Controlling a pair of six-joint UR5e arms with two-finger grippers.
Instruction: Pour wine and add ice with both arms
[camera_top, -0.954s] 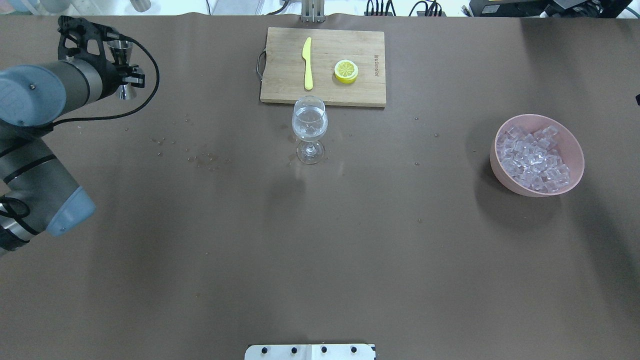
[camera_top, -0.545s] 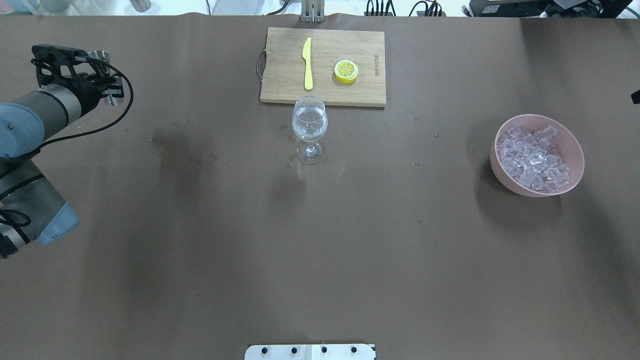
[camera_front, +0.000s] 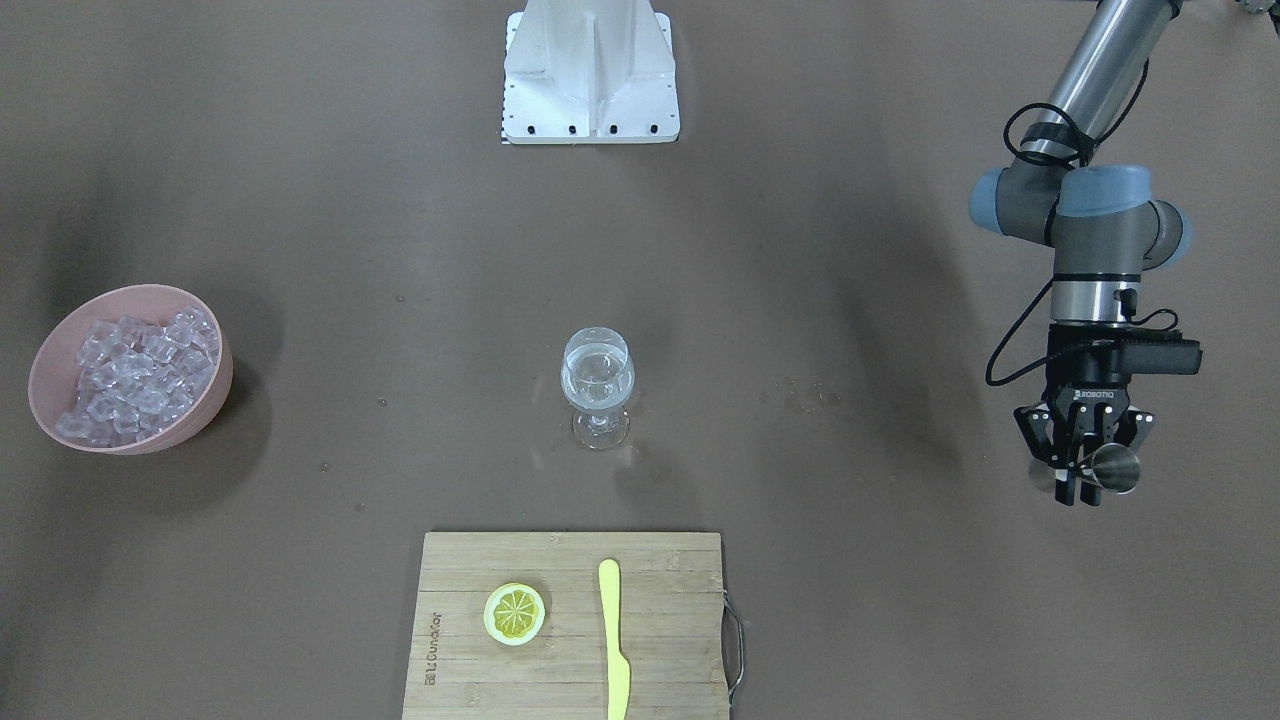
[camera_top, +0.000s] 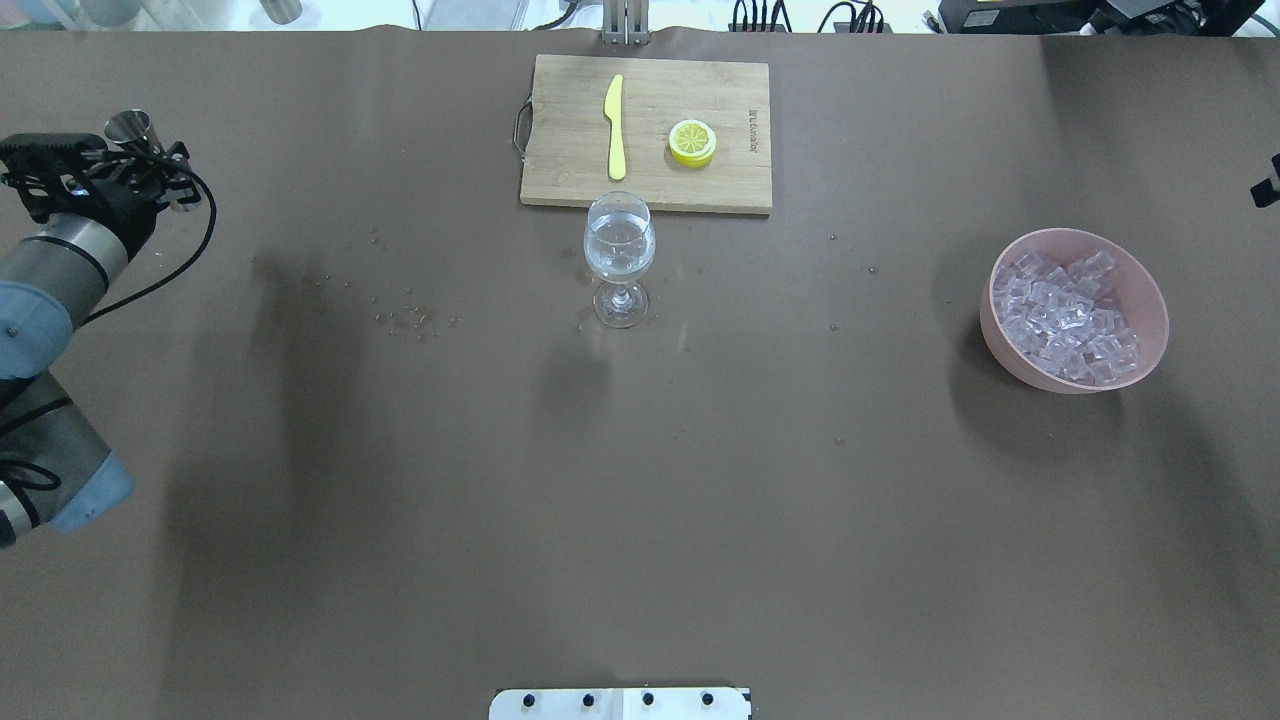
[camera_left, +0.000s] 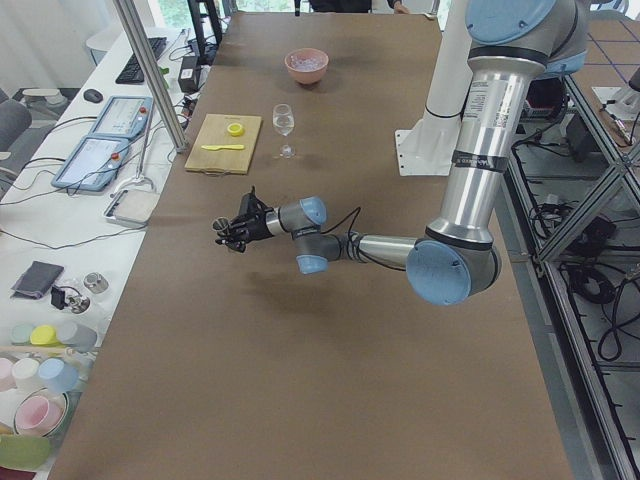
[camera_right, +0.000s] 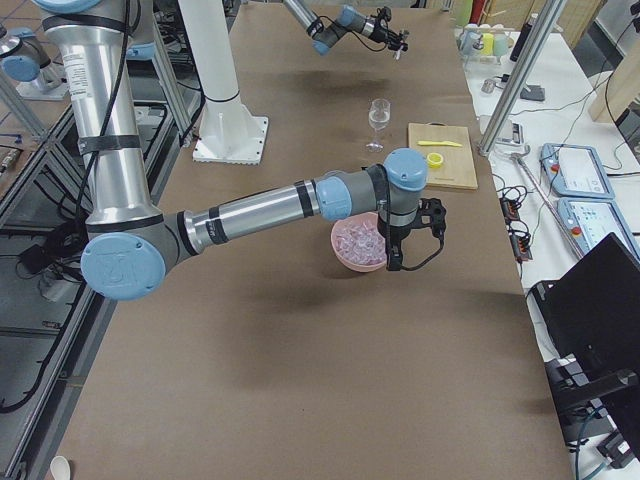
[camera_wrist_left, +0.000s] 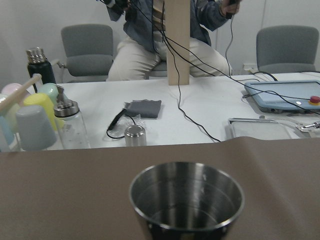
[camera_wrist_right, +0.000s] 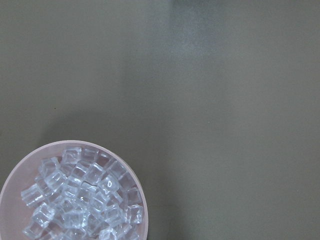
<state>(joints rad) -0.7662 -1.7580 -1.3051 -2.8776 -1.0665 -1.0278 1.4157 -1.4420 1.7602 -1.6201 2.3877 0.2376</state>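
Note:
A wine glass (camera_top: 620, 245) stands mid-table, in front of the board, with clear wine (camera_front: 597, 378) in its bowl. My left gripper (camera_top: 150, 165) is at the far left of the table, shut on a steel jigger (camera_top: 127, 125). The jigger is upright, and its open cup fills the bottom of the left wrist view (camera_wrist_left: 186, 200). Ice cubes (camera_top: 1065, 315) fill a pink bowl (camera_top: 1150, 290) at the right. My right gripper (camera_right: 432, 215) hangs just beyond that bowl. The right wrist view shows the ice (camera_wrist_right: 80, 200) but no fingers; the gripper is open.
A wooden cutting board (camera_top: 700, 175) at the back holds a yellow knife (camera_top: 615, 125) and a lemon slice (camera_top: 692, 141). Small droplets (camera_top: 405, 318) lie on the brown cloth left of the glass. The white mounting base (camera_front: 590, 70) stands at the robot's side.
My left gripper has carried the jigger leftward, away from the glass, to the table's far left end. The glass and bowl have not moved.

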